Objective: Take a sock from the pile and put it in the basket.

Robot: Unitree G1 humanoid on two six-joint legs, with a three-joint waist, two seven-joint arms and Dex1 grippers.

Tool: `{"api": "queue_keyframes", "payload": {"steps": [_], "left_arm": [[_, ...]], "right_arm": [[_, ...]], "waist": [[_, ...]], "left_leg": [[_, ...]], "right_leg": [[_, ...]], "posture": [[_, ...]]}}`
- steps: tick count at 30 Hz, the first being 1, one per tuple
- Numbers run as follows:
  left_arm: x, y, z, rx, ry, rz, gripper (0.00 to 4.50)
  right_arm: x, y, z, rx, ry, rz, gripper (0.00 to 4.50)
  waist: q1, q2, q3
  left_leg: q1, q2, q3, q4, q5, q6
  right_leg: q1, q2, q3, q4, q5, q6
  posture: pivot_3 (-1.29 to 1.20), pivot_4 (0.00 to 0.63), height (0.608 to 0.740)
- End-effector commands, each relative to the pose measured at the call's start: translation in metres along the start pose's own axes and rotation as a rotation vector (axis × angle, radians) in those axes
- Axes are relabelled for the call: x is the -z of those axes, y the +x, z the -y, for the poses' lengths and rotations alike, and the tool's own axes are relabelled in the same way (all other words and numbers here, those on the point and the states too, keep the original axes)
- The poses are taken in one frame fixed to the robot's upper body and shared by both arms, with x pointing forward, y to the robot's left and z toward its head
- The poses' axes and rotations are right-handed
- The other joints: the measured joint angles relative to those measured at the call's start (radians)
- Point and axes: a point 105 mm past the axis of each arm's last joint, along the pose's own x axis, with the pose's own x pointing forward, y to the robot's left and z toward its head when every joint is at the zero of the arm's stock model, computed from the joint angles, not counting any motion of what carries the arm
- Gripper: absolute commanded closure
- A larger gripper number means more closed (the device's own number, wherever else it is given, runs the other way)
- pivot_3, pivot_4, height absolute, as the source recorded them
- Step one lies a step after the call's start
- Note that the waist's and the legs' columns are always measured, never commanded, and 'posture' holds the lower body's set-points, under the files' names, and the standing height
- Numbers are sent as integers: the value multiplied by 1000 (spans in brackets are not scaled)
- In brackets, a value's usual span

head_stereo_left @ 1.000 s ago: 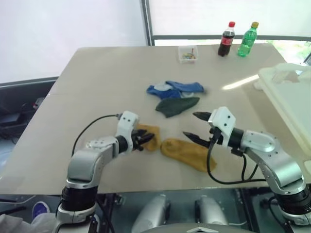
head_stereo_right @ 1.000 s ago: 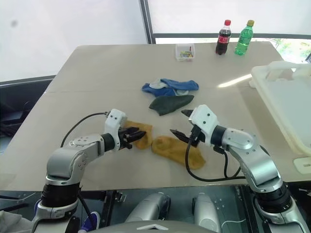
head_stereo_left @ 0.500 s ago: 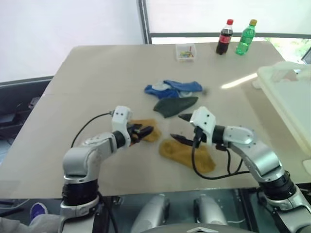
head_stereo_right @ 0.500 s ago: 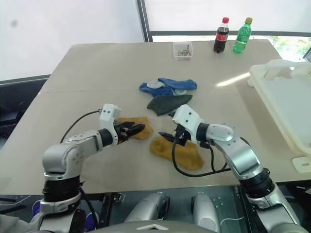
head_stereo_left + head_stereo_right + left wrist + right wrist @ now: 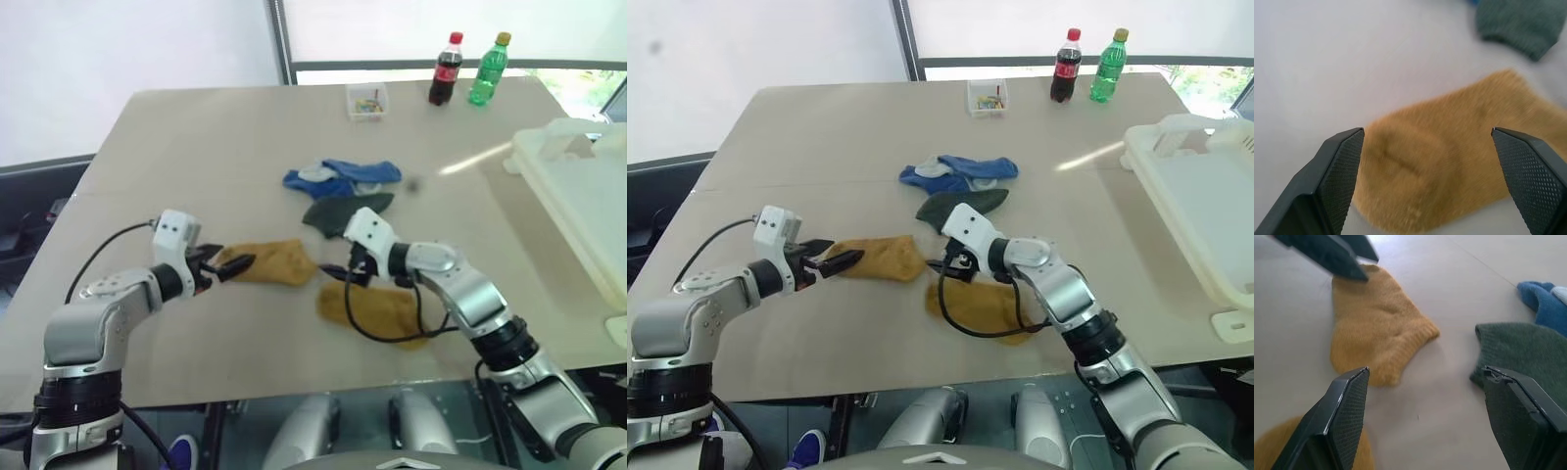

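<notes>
A mustard sock (image 5: 266, 262) lies flat on the table (image 5: 176, 157), with the left tool (image 5: 227, 265) spread wide at its toe end, gripping nothing. The right tool (image 5: 335, 267), also open and empty, is held just off the sock's cuff end, with a green sock (image 5: 333, 213) close beyond it and a second mustard sock (image 5: 372, 309) under its arm. The basket (image 5: 588, 211) stands well apart at the table's right edge. For a clean pick, one tool should be lowered until the fingers straddle a single layer of the chosen sock, the cuff being the likeliest hold, and closed fully before any lift. The green sock should be kept out of the jaws, and the sock carried high enough that the basket's rim is cleared.
</notes>
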Motion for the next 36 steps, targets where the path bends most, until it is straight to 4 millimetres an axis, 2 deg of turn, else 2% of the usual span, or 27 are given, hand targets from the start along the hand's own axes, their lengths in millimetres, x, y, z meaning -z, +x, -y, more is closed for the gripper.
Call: {"api": "queue_keyframes", "payload": {"steps": [1, 3, 6, 14, 19, 23, 25, 29, 30, 31, 33, 35, 36], "left_arm": [[2, -5, -5, -36, 18, 8, 104], [11, -4, -8, -61, 4, -14, 104], [19, -3, -9, -81, -13, -25, 104], [-10, -17, -1, -6, -43, 109, 104], [-10, -26, -14, -58, -27, 85, 104], [-4, -23, -14, -89, -42, 62, 104], [6, -20, -13, -98, -53, 33, 104], [24, -11, -10, -124, -77, -17, 0], [27, -9, -9, -131, -81, -21, 0], [29, -7, -8, -127, -87, -22, 244], [31, -4, -6, -125, -92, -20, 840], [30, -4, -5, -126, -95, -10, 1671], [29, -3, -5, -126, -95, -6, 2151]], "right_arm": [[-1, 9, -3, -11, -20, -1, 736], [6, 12, -7, -32, -25, -20, 736], [4, 15, -10, -47, -17, -5, 736], [-13, 29, -13, -88, 49, 57, 736], [-16, 35, -14, -95, 82, 69, 736], [-6, 39, -18, -104, 77, 31, 736], [-1, 41, -17, -98, 84, 15, 736], [13, 46, -15, -77, 83, -45, 1827], [15, 47, -14, -71, 82, -52, 2425], [14, 48, -12, -64, 85, -54, 2667], [13, 48, -11, -60, 87, -52, 3584], [10, 47, -11, -67, 81, -48, 4444], [9, 46, -11, -71, 77, -46, 4500]], "waist": [[0, 0, 0], [0, 0, 0], [-2, 0, 0], [-6, 1, 0], [-5, 0, 0], [-5, 0, 0], [-5, 0, 0], [-7, 1, 0], [-7, 1, -1], [-6, 2, -1], [-5, 2, -1], [-2, 2, -1], [-1, 2, -1]], "left_leg": [[-1, 0, 0, 0, 0, 0], [-1, 0, 0, 0, 0, 0], [0, 0, 1, 0, 0, 0], [1, 1, 1, 0, 0, -1], [0, 1, 1, -1, 0, -1], [0, 1, 1, -1, 0, -1], [0, 1, 1, -1, 0, -1], [1, 1, 1, -1, 0, -1], [1, 1, 1, -1, 0, -1], [2, 1, 1, -1, 0, -1], [3, 1, 1, -1, 1, -1], [4, 1, 1, -1, 1, -1], [5, 1, 1, -1, 1, -1]], "right_leg": [[0, 0, 0, 0, 0, 0], [0, 0, 0, 0, 0, 0], [0, 0, 0, 0, 0, 0], [0, 1, 1, 1, 0, 0], [-1, 1, 1, 1, 0, 0], [-1, 1, 1, 1, 0, 0], [-1, 1, 1, 1, 0, 0], [-1, 1, 1, 1, 0, 0], [-1, 1, 1, 1, 0, 0], [0, 1, 1, 2, 0, 0], [0, 1, 1, 2, 0, 0], [2, 1, 1, 2, 0, 0], [3, 1, 1, 2, 0, 0]], "posture": [[0, 150, 740], [0, 150, 740], [0, 150, 740], [0, 150, 740], [0, 150, 740], [0, 150, 740], [0, 150, 740], [0, 150, 740], [0, 150, 740], [0, 150, 740], [0, 150, 740], [0, 150, 740], [0, 150, 740]]}}
